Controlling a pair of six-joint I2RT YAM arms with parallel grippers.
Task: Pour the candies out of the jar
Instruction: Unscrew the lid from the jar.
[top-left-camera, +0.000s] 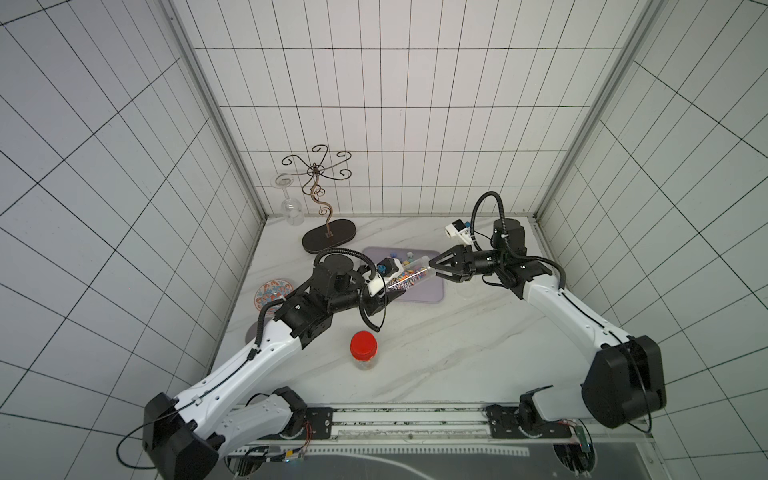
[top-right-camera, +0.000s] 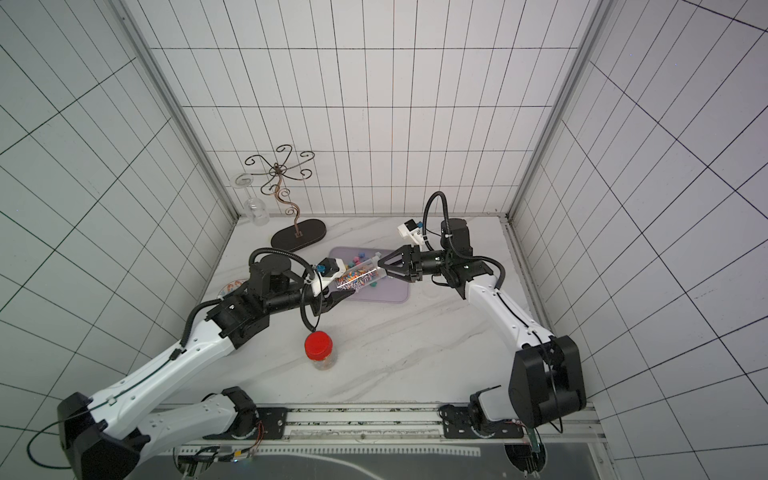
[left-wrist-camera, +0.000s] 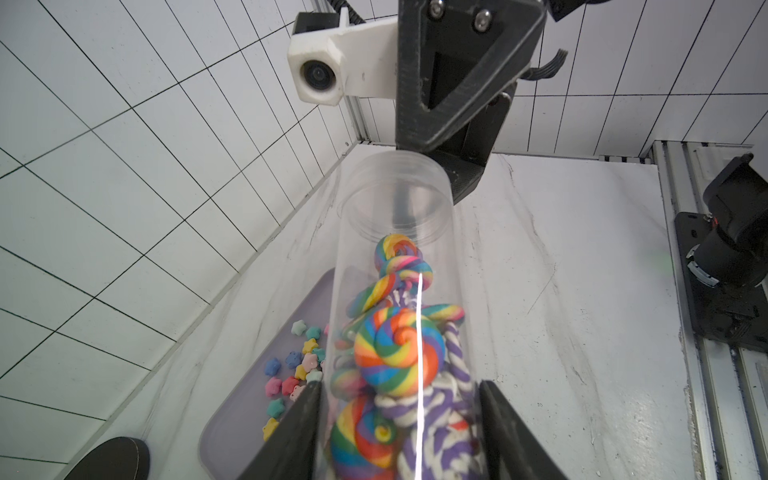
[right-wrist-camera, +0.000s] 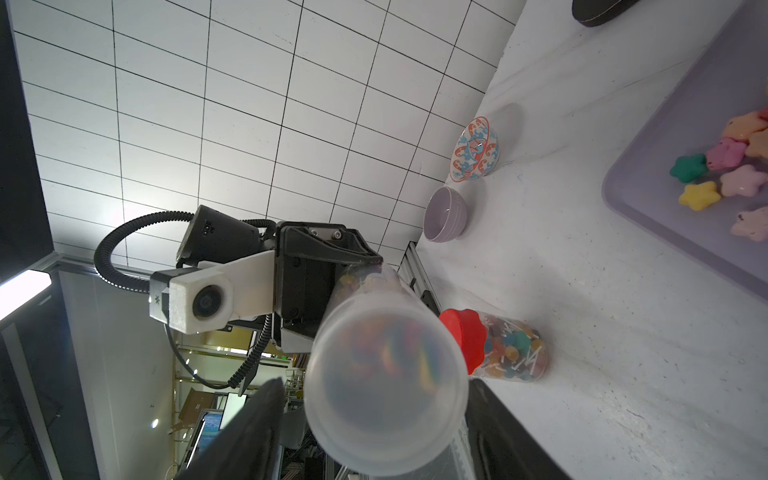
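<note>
Left gripper was clamped on the clear jar, toward its closed end; we saw the jar held on its side over the purple tray, lid on, mouth facing the right gripper; that one's jaws stood spread either side of the rim, not clamped; swirl candies sat packed in the gripped end; star candies lay on the tray; red-lidded jar stood upright on the table, nearer the arm bases.
</note>
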